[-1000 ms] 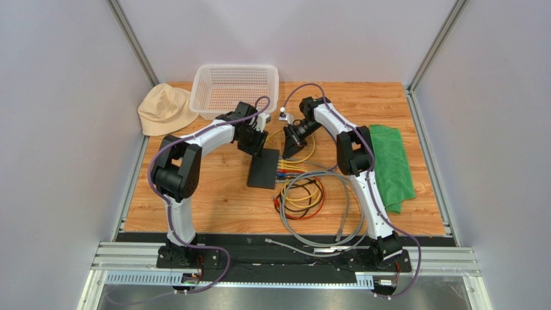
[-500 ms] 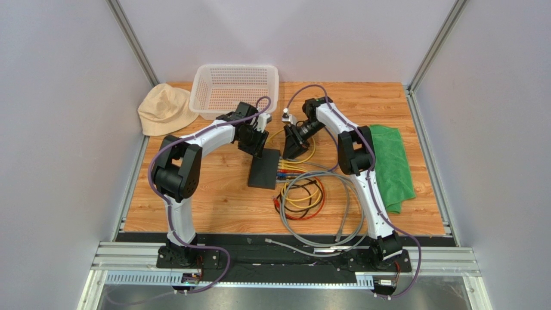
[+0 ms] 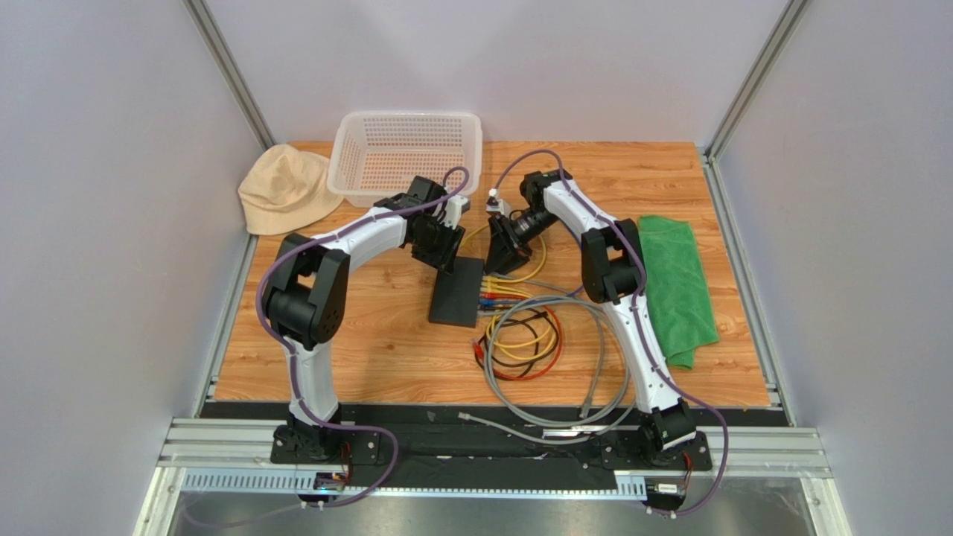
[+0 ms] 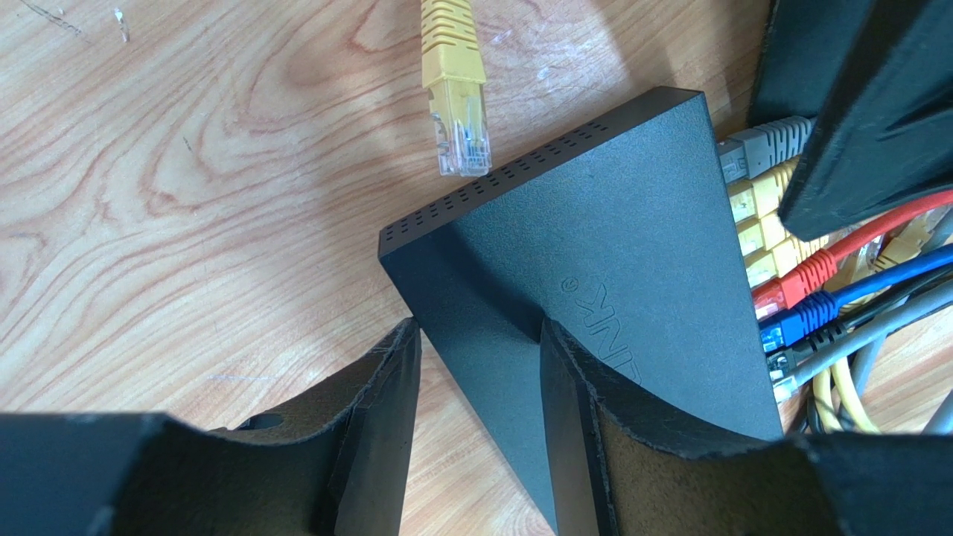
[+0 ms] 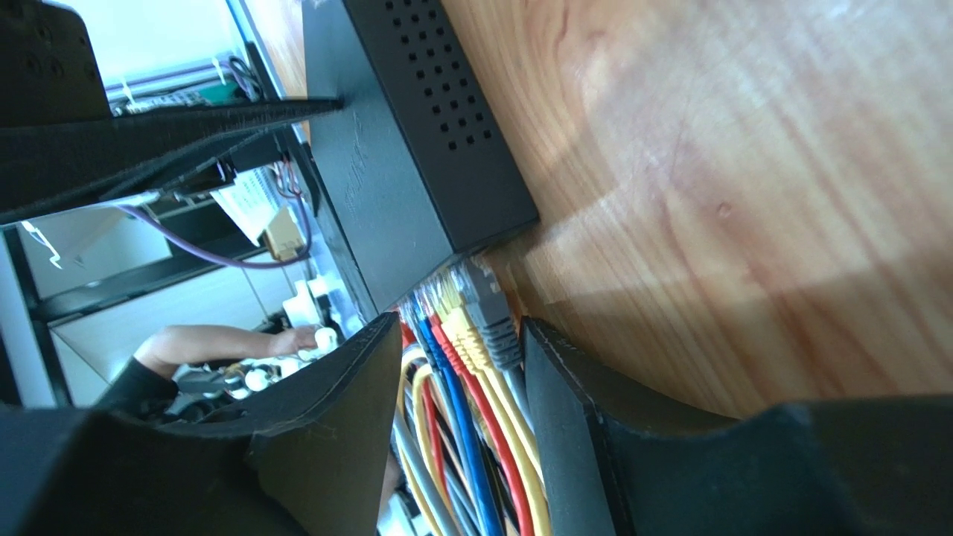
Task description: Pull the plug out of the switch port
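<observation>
The switch (image 3: pixel 456 293) is pictured lying flat at mid-bench (image 3: pixel 369 335), its socket edge turned toward the right arm. The left end effector (image 4: pixel 479 374) is spread open astride one corner of the box, and no firm pinch is shown. The right end effector (image 5: pixel 459 369) is likewise open, with the grey plug (image 5: pixel 489 304) at the end of the row framed between its fingers.

Trouble is judged likely if the neighbouring yellow plug (image 5: pixel 456 315) is caught in the closing fingers as well. It is also likely if the latch is left unpressed and the loosely braced switch is dragged along.

A loose yellow plug (image 4: pixel 453 112) beside the vented edge is made out clearly only from the left wrist camera. The grey plug's place between the fingers is given only by the right wrist camera. The coiled cables (image 3: pixel 526 346) are laid out only in the overhead view.
</observation>
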